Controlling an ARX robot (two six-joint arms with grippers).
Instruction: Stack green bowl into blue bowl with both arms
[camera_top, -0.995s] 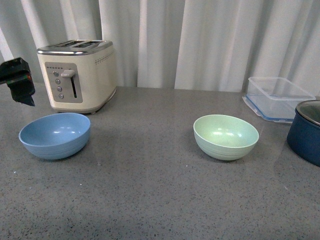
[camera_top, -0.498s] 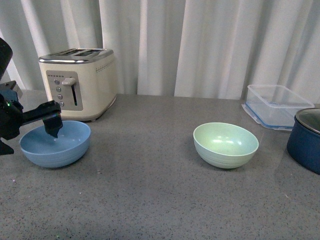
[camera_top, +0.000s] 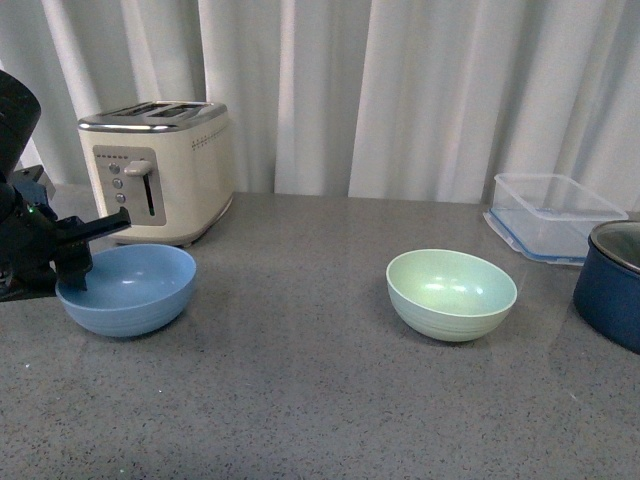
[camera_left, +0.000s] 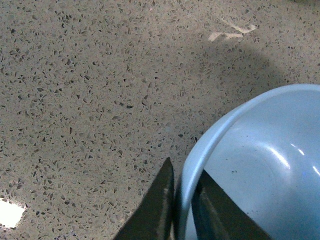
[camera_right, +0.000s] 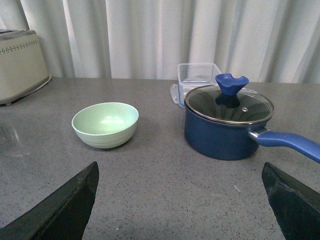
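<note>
The blue bowl (camera_top: 130, 290) sits on the grey counter at the left, in front of the toaster. My left gripper (camera_top: 75, 265) is shut on its left rim; in the left wrist view, the gripper (camera_left: 184, 170) has one finger outside the wall and one inside the blue bowl (camera_left: 260, 165). The green bowl (camera_top: 452, 293) stands upright and empty to the right of centre, untouched. My right gripper (camera_right: 180, 167) is open and low over the counter, with the green bowl (camera_right: 105, 124) well ahead of it; this gripper does not appear in the front view.
A cream toaster (camera_top: 160, 170) stands behind the blue bowl. A clear container (camera_top: 555, 210) and a dark navy pot (camera_top: 610, 285) are at the far right. In the right wrist view the lidded pot (camera_right: 225, 125) sits close beside the green bowl, handle pointing outward.
My left arm has come down from beside the toaster and shut on the blue bowl's rim. The blue bowl has shifted a little to the right. The green bowl has not moved.
</note>
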